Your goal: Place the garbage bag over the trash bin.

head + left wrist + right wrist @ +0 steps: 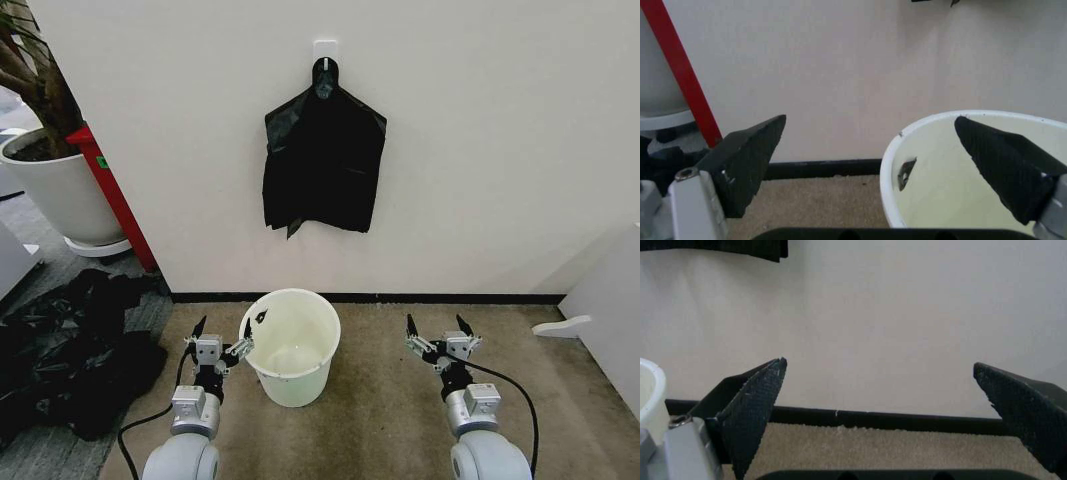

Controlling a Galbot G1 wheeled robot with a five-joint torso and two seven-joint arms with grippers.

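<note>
Both claws stood well above the carpet floor [380,420], and both were wide open and held nothing. The left claw [221,333] was just beside the trash bin [291,347], at the robot's left side of its rim. In the left wrist view the left claw [870,140] had one black finger [747,160] outside the bin and the other finger in front of the bin's [907,210] opening, with the small black mark [905,172] on the inner wall between them. The right claw [440,328] was on the other side of the bin, well apart from it. In the right wrist view the right claw [880,385] pointed toward the wall [893,320] and the black baseboard [873,419], and a part of the white bin [650,395] was seen at the edge.

The garbage bag [322,160] hung on a hook [325,50] on the wall, above the bin and not touching it. The bin stood upright on the carpet, near the baseboard. A heap of black plastic [70,350] lay on the floor at the robot's left. Behind it stood a big white plant pot [60,190] and a red board [115,195] leaned at the wall.
</note>
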